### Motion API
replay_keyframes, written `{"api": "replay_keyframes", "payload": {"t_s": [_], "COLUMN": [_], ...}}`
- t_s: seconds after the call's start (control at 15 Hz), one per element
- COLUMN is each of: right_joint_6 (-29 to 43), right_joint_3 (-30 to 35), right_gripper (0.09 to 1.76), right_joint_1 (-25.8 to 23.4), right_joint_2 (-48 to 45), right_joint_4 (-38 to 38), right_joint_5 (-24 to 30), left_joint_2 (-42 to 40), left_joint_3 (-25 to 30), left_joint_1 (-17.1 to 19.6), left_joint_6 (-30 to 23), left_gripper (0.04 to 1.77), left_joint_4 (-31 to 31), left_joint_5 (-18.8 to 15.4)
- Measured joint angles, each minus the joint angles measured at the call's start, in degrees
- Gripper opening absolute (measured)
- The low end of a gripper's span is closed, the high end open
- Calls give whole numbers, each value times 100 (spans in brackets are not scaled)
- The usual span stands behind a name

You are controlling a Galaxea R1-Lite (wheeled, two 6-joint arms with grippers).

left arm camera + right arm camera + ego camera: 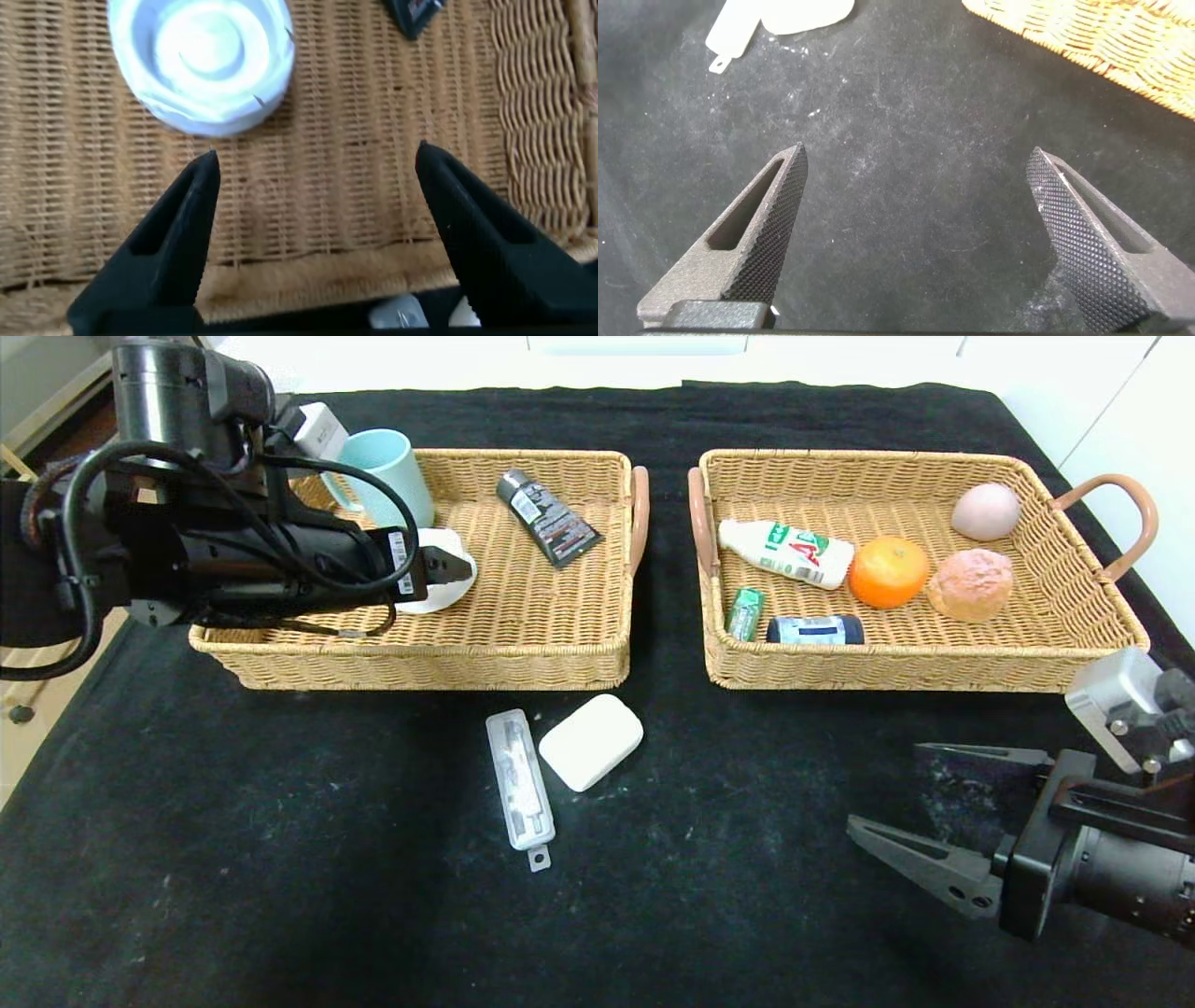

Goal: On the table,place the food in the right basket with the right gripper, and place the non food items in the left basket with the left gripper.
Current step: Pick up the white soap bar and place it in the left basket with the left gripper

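The right gripper [920,807] is parked low over the tabletop [280,859], fingers spread wide and empty; the left gripper [457,565], open, is held above the white dish [201,61] in the left basket [523,658]. Next, the white case [519,789] and soap block [592,741] on the cloth are judged due for collection

White wall [635,359] behind; wooden floor [37,709] at left.
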Motion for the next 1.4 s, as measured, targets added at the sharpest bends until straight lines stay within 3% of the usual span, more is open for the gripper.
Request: {"api": "replay_keyframes", "payload": {"t_s": [0.33, 1.0, 1.27, 1.4], "right_joint_6": [-4, 30, 30, 35], "right_joint_3": [-15, -59, -83, -105], "right_gripper": [171, 171, 171, 171], "right_joint_1": [-4, -63, -72, -74], "right_joint_2": [-77, -336, -494, -557], "right_joint_4": [2, 2, 7, 9], "right_joint_5": [-2, 13, 26, 30], "left_joint_2": [-529, -695, -334, -118], "left_joint_3": [663, 667, 388, 95], "left_joint_1": [-635, -2087, -2244, -2242], "left_joint_6": [731, 1723, 1946, 2038], "left_gripper": [162, 169, 170, 170], "left_joint_4": [347, 1762, 1871, 2241], "left_joint_5": [-43, -1, 200, 285]}}
